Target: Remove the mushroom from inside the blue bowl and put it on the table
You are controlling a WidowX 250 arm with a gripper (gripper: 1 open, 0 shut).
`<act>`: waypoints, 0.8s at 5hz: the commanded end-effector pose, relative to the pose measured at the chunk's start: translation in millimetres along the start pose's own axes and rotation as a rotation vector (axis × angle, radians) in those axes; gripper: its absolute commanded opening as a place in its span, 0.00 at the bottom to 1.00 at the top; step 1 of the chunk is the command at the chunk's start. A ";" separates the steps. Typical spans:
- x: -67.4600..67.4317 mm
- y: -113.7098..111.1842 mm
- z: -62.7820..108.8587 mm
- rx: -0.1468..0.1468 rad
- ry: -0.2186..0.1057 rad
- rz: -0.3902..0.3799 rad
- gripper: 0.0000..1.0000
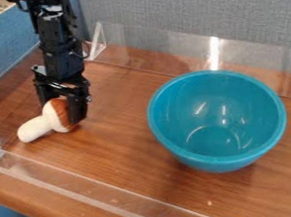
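One mushroom [46, 123] lies on its side on the table [125, 133] at the left, stem pointing left, orange-brown cap to the right. One gripper [68, 112] stands over the cap, jaws closed on it. One blue bowl [218, 118] sits well apart at right.

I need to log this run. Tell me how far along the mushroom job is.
Done: the blue bowl is empty, and the mushroom lies on its side on the table, left of the bowl. In hand: the pincer points down with its jaws closed on the orange cap. Left: releasing the mushroom and lifting the arm clear.
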State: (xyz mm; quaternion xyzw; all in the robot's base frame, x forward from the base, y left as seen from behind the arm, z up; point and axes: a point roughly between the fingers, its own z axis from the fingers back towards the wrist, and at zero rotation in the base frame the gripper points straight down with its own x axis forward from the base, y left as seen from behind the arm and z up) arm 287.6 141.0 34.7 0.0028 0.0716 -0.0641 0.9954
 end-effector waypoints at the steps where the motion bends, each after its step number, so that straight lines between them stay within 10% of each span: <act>1: 4.7 2.4 15.9 0.029 -0.061 -0.007 1.00; 4: 1.2 -12.2 19.4 0.016 -0.083 0.046 1.00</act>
